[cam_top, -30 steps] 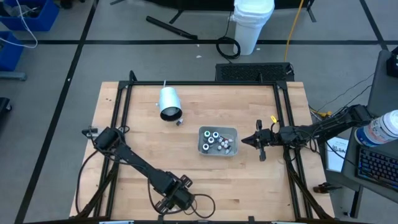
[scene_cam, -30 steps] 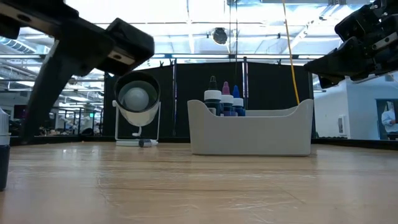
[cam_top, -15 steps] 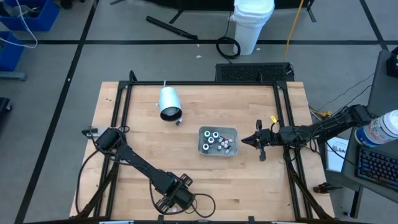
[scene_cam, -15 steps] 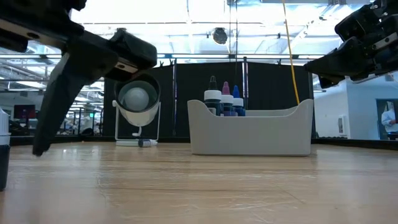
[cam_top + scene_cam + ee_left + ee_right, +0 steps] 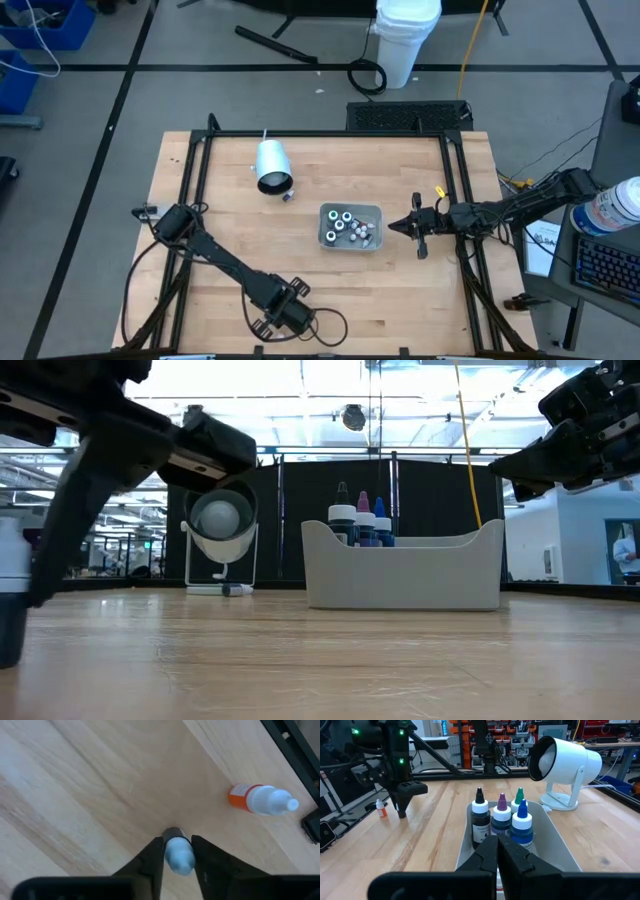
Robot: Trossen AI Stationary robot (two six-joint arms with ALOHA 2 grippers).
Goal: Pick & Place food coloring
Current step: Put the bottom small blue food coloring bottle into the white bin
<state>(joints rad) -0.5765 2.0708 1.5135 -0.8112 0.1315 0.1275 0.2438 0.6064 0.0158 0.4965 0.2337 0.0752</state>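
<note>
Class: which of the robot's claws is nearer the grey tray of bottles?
Right. The right claw sits just beside the grey tray; the left claw is off at the table's front edge.

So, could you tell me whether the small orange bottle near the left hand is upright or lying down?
Upright: the right wrist view shows the orange bottle on its base on the table, white cap pointing up.

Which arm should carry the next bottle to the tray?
Left. Its end effector already straddles a white-capped bottle near the table's front edge. The right end effector waits shut beside the grey tray.
</note>
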